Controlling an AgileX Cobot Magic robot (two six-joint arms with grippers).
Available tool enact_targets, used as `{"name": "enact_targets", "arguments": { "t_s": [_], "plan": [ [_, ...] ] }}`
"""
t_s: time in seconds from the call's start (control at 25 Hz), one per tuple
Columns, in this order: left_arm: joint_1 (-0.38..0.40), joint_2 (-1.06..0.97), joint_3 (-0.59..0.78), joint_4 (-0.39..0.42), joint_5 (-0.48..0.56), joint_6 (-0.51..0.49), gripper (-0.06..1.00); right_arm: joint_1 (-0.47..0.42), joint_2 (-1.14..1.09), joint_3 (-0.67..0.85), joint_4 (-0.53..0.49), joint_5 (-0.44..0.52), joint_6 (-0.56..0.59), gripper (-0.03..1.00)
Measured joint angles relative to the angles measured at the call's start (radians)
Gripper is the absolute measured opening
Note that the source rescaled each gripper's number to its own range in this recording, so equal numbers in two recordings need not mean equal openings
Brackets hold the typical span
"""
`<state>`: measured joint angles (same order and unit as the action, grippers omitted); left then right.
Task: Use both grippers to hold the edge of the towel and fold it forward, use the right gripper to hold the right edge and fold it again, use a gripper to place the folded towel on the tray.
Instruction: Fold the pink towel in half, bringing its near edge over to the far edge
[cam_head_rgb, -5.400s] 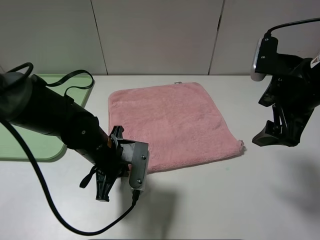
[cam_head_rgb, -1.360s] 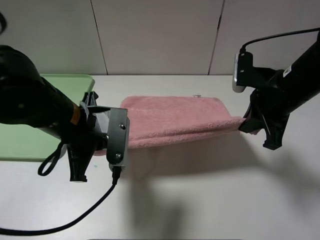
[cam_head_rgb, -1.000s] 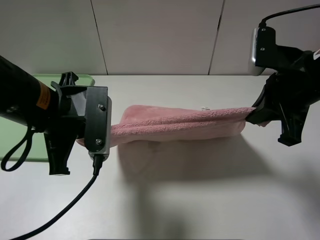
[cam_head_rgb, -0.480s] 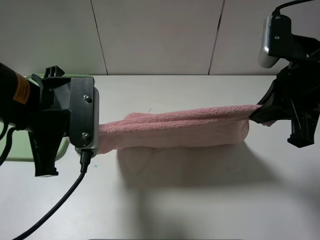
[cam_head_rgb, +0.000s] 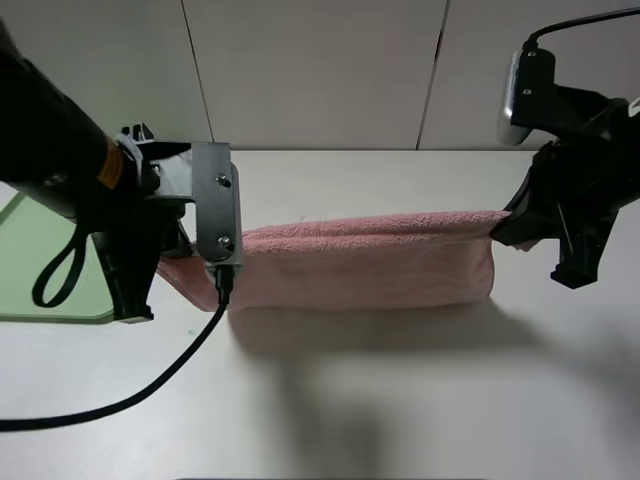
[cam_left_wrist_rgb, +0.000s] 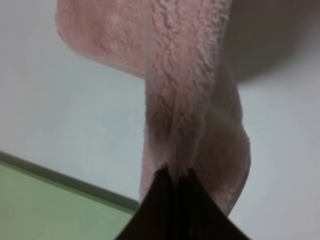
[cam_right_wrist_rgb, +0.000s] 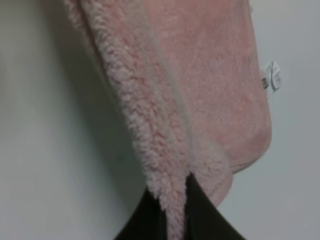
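The pink towel (cam_head_rgb: 370, 262) hangs stretched between both grippers, doubled over, with its lower part resting on the table. My left gripper (cam_head_rgb: 190, 262), the one with the grey screwed plate, is shut on the towel's left end; in the left wrist view the black fingertips (cam_left_wrist_rgb: 175, 187) pinch the pink towel (cam_left_wrist_rgb: 185, 75). My right gripper (cam_head_rgb: 508, 225) is shut on the towel's right end; in the right wrist view it (cam_right_wrist_rgb: 175, 200) clamps the hem (cam_right_wrist_rgb: 150, 130), and the small white tag (cam_right_wrist_rgb: 272, 76) shows. The green tray (cam_head_rgb: 40, 270) lies at the far left, partly hidden by my left arm.
The white table (cam_head_rgb: 400, 400) spreads in front of the towel. A black cable (cam_head_rgb: 150, 385) from my left arm trails over the table. A panelled wall (cam_head_rgb: 320, 70) stands behind. The tray corner shows in the left wrist view (cam_left_wrist_rgb: 45, 205).
Both grippers took hold of the towel's near edge, lifted it and carried it toward the back. Over the last half second both moved inward and down, and the towel hangs lower.
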<state>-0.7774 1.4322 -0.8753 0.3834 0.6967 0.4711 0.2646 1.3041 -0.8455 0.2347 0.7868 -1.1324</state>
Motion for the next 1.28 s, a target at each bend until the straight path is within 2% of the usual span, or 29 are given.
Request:
{"name": "enact_targets", "arguments": {
  "t_s": [0.36, 0.56, 0.72, 0.96, 1.28],
  "plan": [
    [0.018, 0.180, -0.094, 0.088, 0.014, -0.002, 0.00, 0.000, 0.168, 0.000, -0.050, -0.159, 0.004, 0.00],
    [0.090, 0.273, -0.155, 0.090, -0.040, -0.002, 0.00, 0.000, 0.268, -0.030, -0.080, -0.235, 0.004, 0.00],
    [0.128, 0.334, -0.209, 0.090, -0.058, 0.013, 0.00, 0.000, 0.361, -0.094, -0.109, -0.255, 0.005, 0.00],
    [0.138, 0.439, -0.288, 0.106, -0.061, 0.041, 0.00, -0.016, 0.458, -0.175, -0.150, -0.254, 0.005, 0.00],
    [0.138, 0.500, -0.321, 0.125, -0.143, 0.042, 0.00, -0.066, 0.475, -0.192, -0.153, -0.261, 0.005, 0.00]
  ]
}}
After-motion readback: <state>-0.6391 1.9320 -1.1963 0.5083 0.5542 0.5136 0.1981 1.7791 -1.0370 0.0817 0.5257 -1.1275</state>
